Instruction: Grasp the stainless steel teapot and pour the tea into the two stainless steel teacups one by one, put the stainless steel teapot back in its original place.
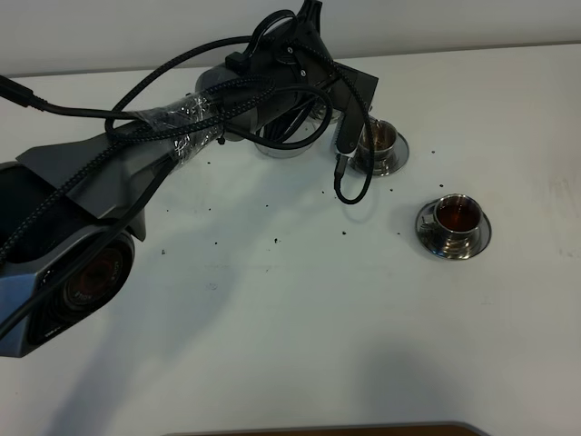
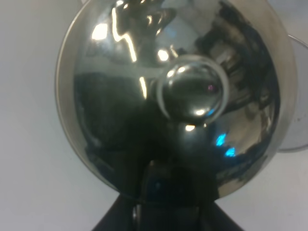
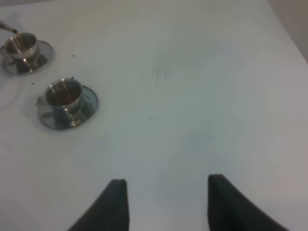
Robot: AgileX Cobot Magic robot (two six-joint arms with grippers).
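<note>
The stainless steel teapot [image 2: 144,86] fills the left wrist view, its mirror lid and round knob [image 2: 192,94] facing the camera. In the exterior high view it is mostly hidden under my left gripper [image 1: 313,104], which is shut on it at the far middle of the table. Its thin spout tip [image 3: 7,26] hangs at the rim of the far teacup [image 1: 377,138], which stands on its saucer. The nearer teacup [image 1: 456,216] holds reddish-brown tea. My right gripper [image 3: 166,202] is open and empty, high over bare table well away from both cups.
The white table [image 1: 300,318] carries scattered dark specks between the pot and the cups. Black cables [image 1: 349,186] loop from the left arm down beside the far cup. A brown edge shows at the table's front.
</note>
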